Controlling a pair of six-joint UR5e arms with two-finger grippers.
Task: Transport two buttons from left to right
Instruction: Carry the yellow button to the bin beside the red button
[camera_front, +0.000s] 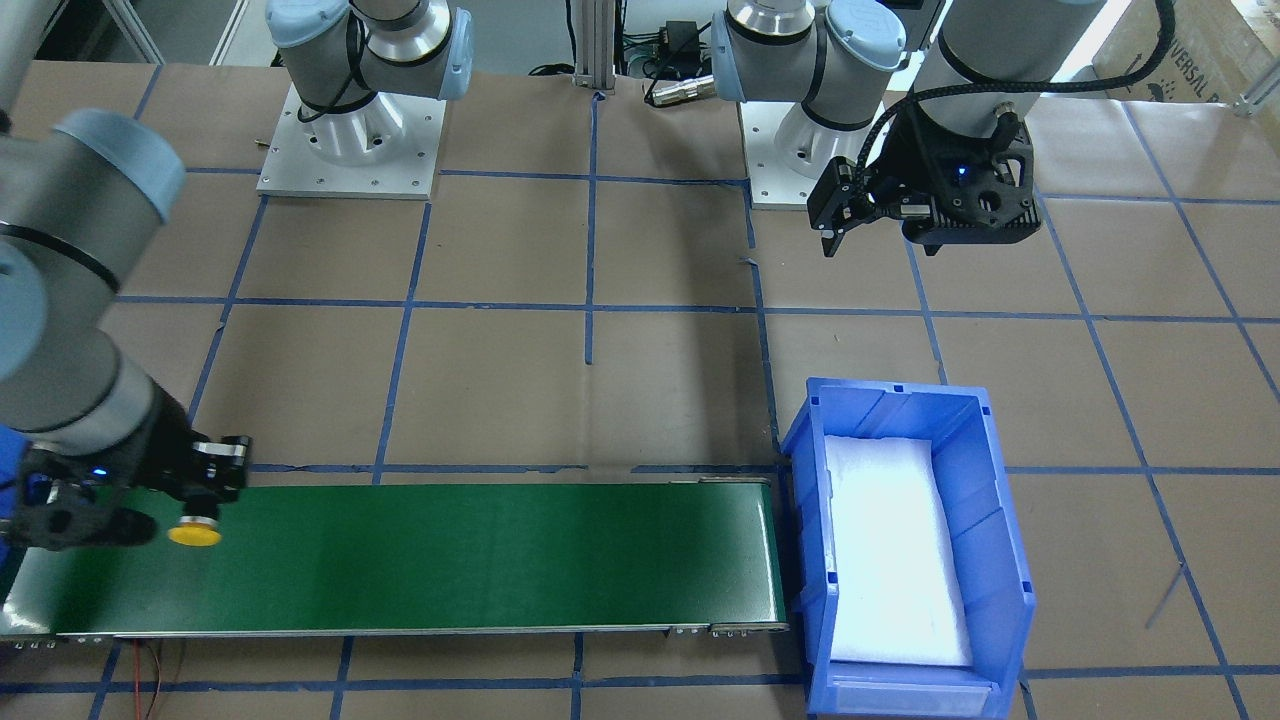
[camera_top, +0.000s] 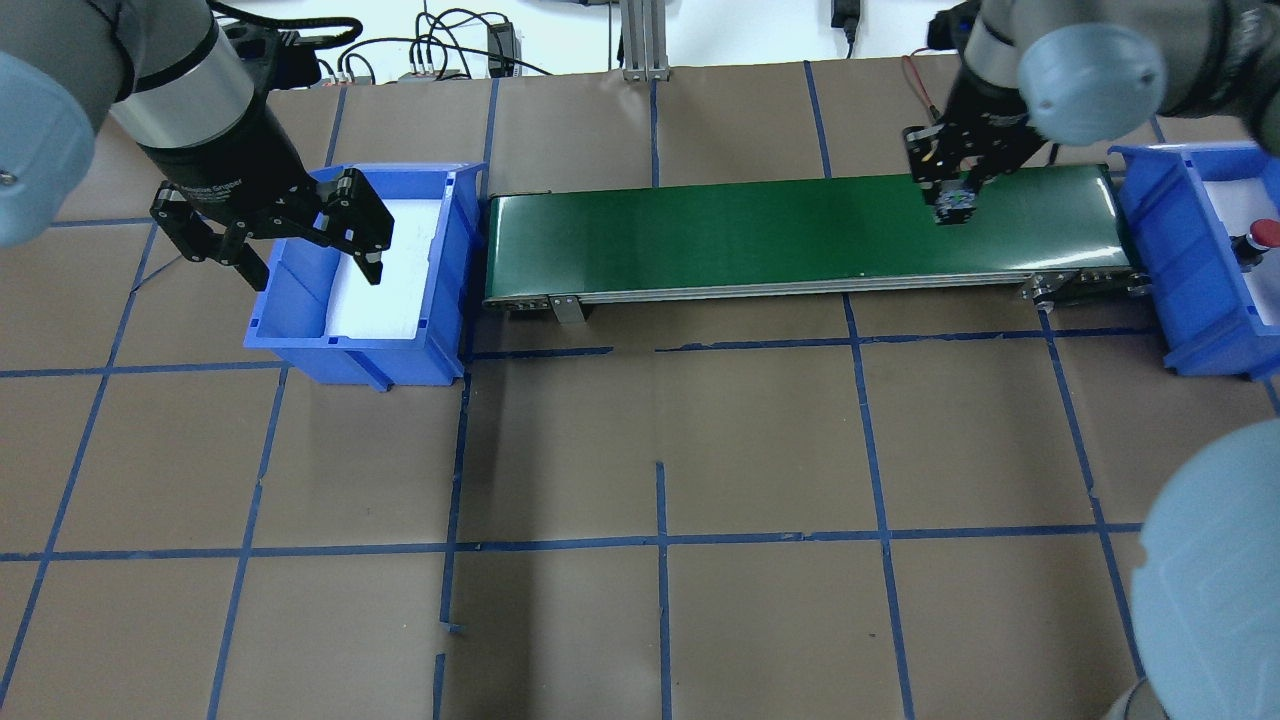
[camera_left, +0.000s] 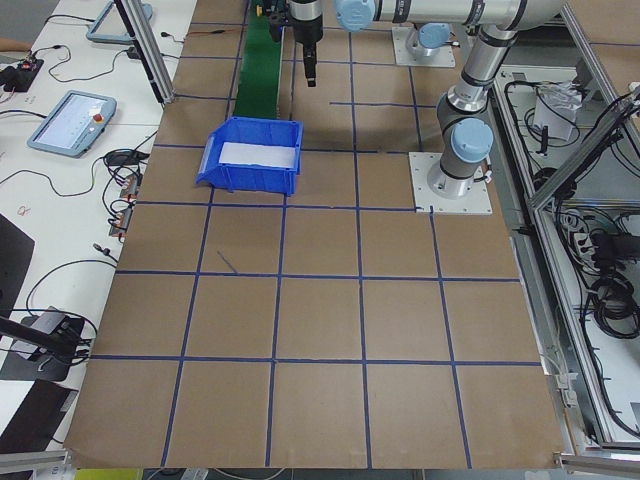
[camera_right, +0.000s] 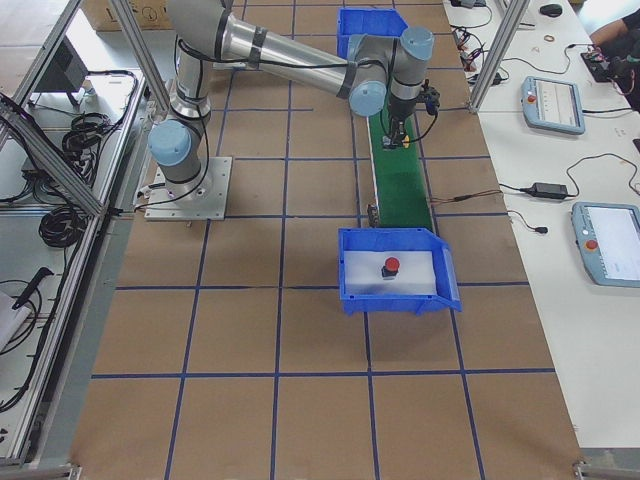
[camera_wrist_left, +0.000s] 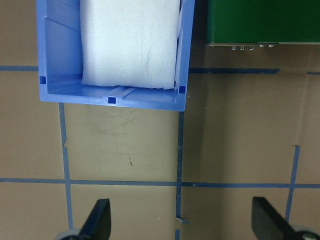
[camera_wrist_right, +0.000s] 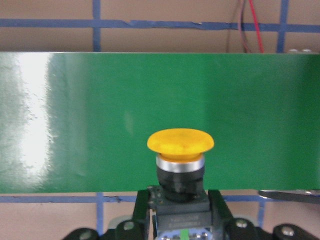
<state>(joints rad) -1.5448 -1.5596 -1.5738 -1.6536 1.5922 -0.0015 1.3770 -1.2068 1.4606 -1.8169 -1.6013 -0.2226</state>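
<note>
My right gripper is shut on the black-and-metal body of the yellow-capped button and holds it over the right end of the green conveyor belt. The yellow cap also shows in the front-facing view, below that gripper. The red-capped button lies on white foam in the right blue bin. My left gripper is open and empty, above the near side of the left blue bin. Its two fingertips show wide apart over the brown table.
The left bin holds only a white foam pad. The belt runs between the two bins. The table is brown paper with a blue tape grid. The arm bases stand at the robot's side.
</note>
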